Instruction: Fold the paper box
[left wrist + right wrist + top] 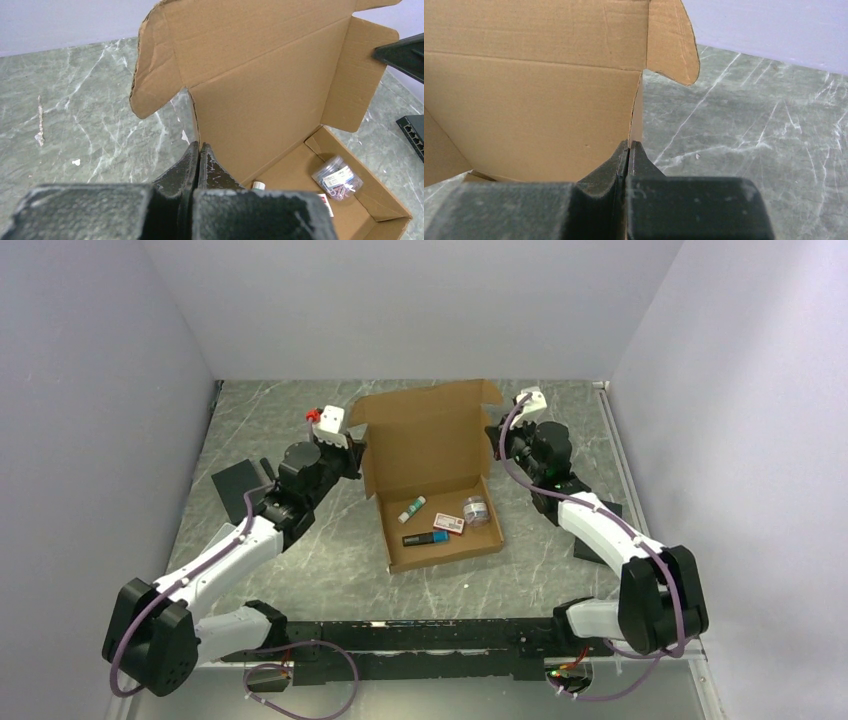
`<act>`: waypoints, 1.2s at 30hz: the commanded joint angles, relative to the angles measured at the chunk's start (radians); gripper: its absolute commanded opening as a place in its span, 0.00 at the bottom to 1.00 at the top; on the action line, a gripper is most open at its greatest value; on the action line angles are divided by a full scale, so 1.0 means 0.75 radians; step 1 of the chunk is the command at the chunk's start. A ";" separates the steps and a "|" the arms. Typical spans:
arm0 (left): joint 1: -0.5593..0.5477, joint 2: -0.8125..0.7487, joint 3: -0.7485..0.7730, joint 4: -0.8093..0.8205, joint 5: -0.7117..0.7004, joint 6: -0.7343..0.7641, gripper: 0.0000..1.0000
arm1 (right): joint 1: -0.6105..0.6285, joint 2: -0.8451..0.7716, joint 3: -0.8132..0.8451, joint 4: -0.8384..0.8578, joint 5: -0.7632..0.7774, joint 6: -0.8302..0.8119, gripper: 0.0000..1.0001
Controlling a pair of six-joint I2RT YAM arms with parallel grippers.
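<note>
High rear overview of the table (300,570); close wrist views from opposite sides, the paper box (425,440) common.

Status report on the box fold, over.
Left fingers shut on lid, left side flap. Right fingers shut on lid, right side flap. Box formed, lid standing open. Bag, tube, marker, card inside; lid path looks clear.

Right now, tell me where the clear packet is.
In the top view, the clear packet lies inside the paper box, against its right side wall, just right of the small red-and-white card.
</note>
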 commanded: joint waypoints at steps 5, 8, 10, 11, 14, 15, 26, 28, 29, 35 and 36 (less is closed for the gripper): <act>-0.114 -0.046 -0.020 0.029 -0.061 0.052 0.00 | 0.038 -0.082 -0.028 -0.071 -0.138 0.015 0.00; -0.150 -0.051 -0.020 0.023 -0.088 0.071 0.00 | 0.040 -0.097 -0.025 -0.108 -0.149 0.006 0.00; -0.171 -0.057 -0.019 0.019 -0.104 0.086 0.00 | 0.041 -0.109 -0.019 -0.149 -0.156 -0.008 0.00; -0.180 -0.059 -0.020 0.014 -0.112 0.090 0.00 | 0.041 -0.117 -0.015 -0.167 -0.160 -0.012 0.00; -0.209 -0.072 -0.025 0.007 -0.138 0.097 0.00 | 0.043 -0.135 -0.004 -0.226 -0.172 -0.033 0.00; -0.218 -0.076 -0.029 0.007 -0.149 0.098 0.00 | 0.043 -0.141 0.000 -0.244 -0.173 -0.039 0.00; -0.304 -0.122 -0.073 0.007 -0.257 0.112 0.00 | 0.049 -0.197 -0.001 -0.422 -0.165 -0.082 0.01; -0.311 -0.114 -0.071 0.021 -0.287 0.126 0.00 | 0.049 -0.204 -0.007 -0.417 -0.159 -0.079 0.00; -0.311 -0.106 -0.069 0.031 -0.304 0.140 0.00 | 0.049 -0.205 -0.007 -0.406 -0.147 -0.078 0.00; -0.309 0.013 -0.002 0.195 -0.452 0.372 0.00 | 0.049 -0.092 0.111 -0.288 -0.084 -0.113 0.00; -0.303 0.045 0.014 0.235 -0.464 0.426 0.00 | 0.049 -0.064 0.149 -0.260 -0.083 -0.117 0.00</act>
